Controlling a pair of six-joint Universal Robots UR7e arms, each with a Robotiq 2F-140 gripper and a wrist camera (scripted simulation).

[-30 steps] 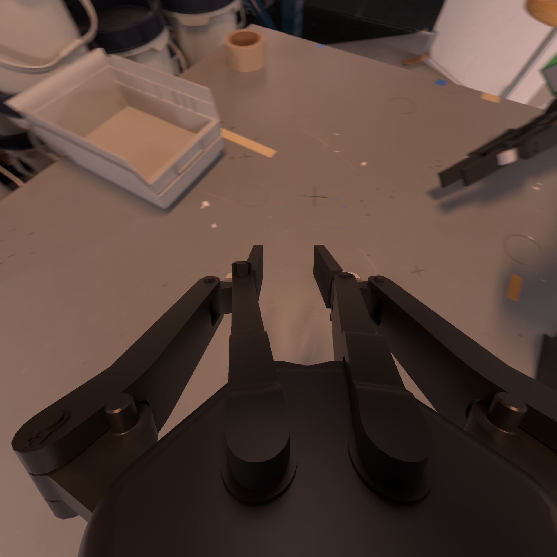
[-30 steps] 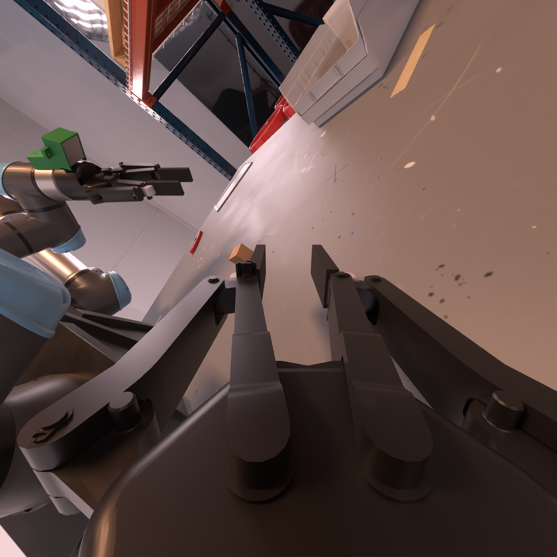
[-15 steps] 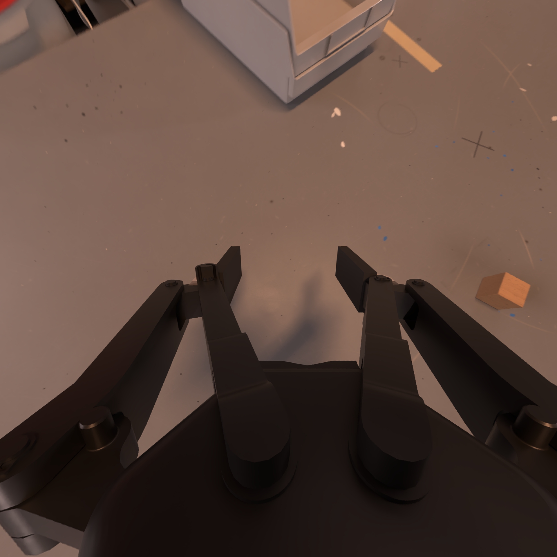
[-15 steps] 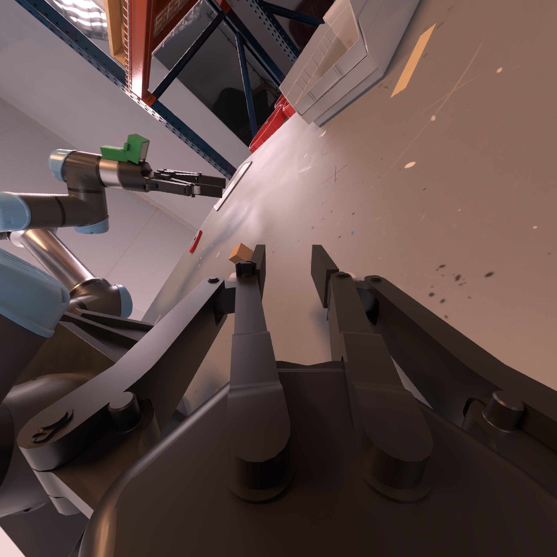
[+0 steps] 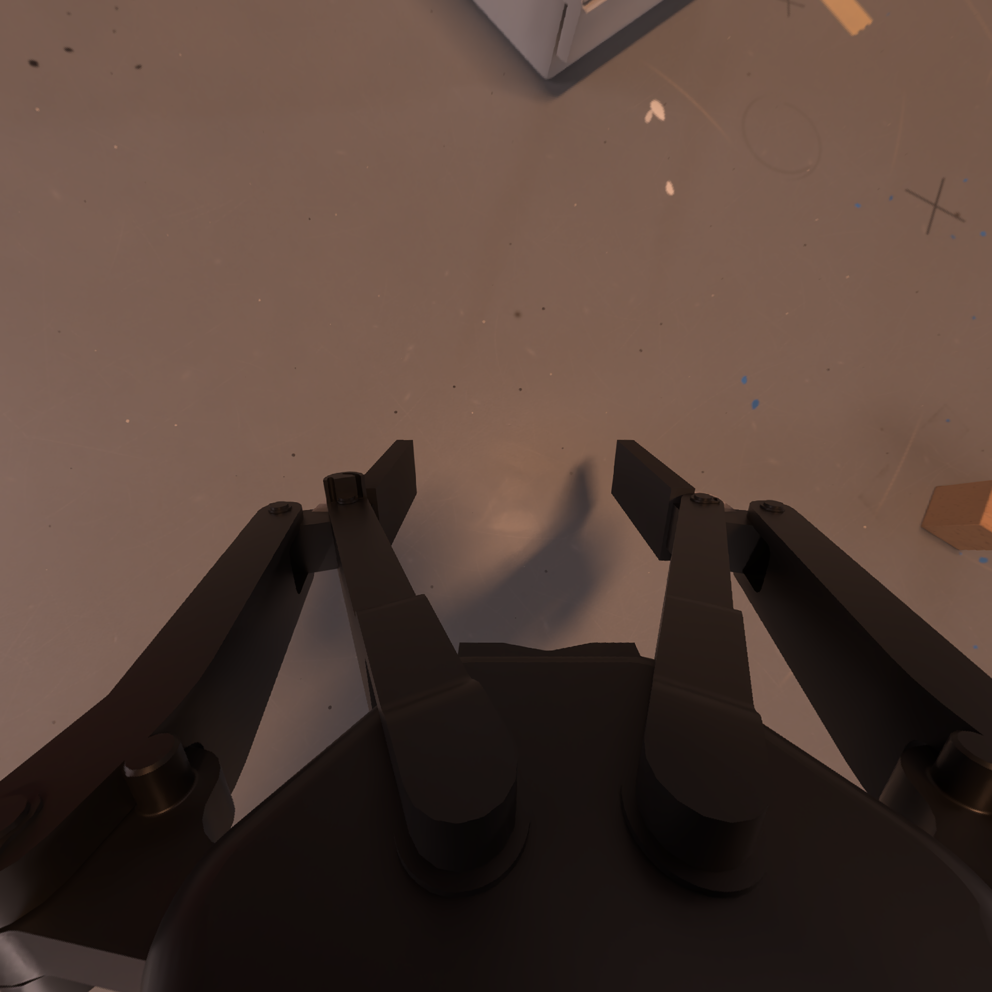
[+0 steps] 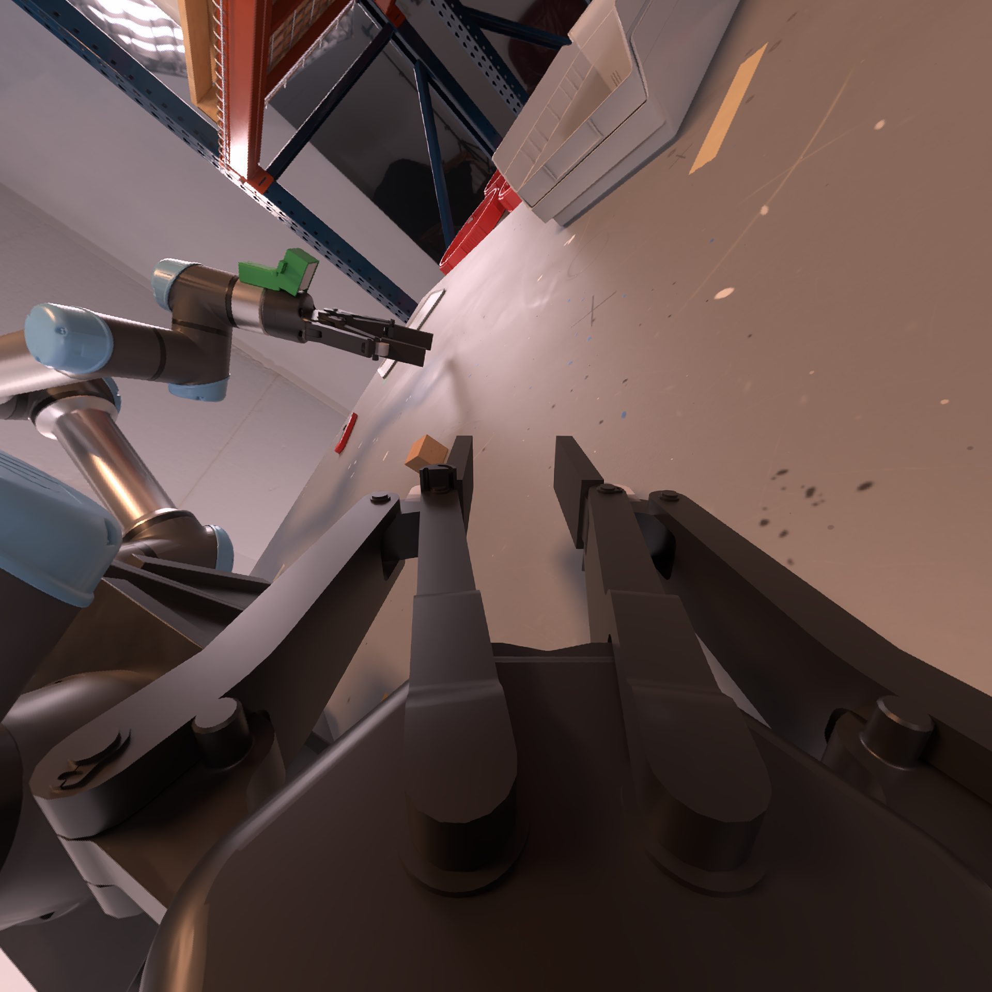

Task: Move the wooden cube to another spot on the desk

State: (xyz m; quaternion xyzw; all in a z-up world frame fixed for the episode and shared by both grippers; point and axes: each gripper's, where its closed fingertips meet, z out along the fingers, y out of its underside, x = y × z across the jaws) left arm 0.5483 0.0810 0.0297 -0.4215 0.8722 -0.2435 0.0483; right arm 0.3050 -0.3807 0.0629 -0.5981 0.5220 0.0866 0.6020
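The wooden cube [image 5: 961, 516] is small and light brown. It lies on the grey desk [image 5: 376, 268] at the right edge of the left wrist view, cut off by the frame. My left gripper [image 5: 515, 456] is open and empty above the desk, left of the cube and apart from it. The cube also shows in the right wrist view [image 6: 425, 452], just beyond my left fingertip. My right gripper [image 6: 513, 456] is open and empty, low along the desk. The left arm's gripper [image 6: 400, 343] shows farther off in that view, above the desk.
A white bin's corner [image 5: 553, 37] sits at the top of the left wrist view; it also shows in the right wrist view [image 6: 585, 112]. Strips of tan tape [image 6: 727, 110] lie on the desk. Blue and red shelving [image 6: 333, 139] stands beyond the desk's edge.
My left gripper has tilted down toward the desk, opened wider and come lower. The cube came into its view and now sits at the right edge. The right gripper has not moved.
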